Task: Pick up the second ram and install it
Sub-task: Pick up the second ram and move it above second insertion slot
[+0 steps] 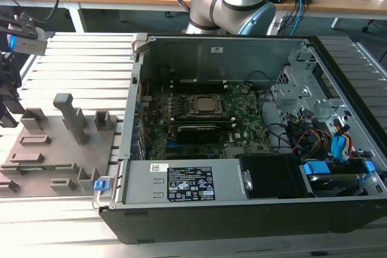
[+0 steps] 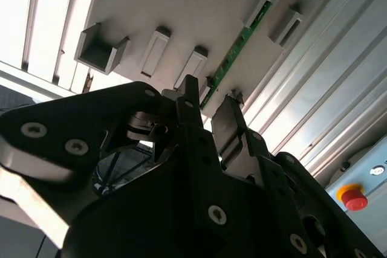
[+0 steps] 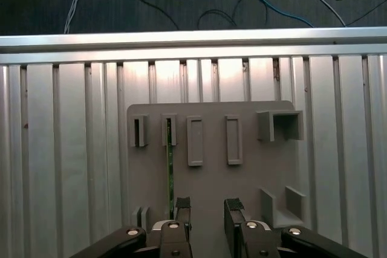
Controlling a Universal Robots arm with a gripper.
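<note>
Ram stick (image 3: 170,167), long thin green circuit board, on edge in slots of grey plastic fixture plate (image 3: 211,179). Black hand (image 3: 208,206) over plate, released, empty, fingers apart beside stick.

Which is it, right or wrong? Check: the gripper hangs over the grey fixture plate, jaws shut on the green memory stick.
Wrong in one respect: the jaws stand open, gripping nothing. In the first wrist view the gripper hangs over the grey fixture plate, and the green memory stick stands on edge in its holders.
</note>
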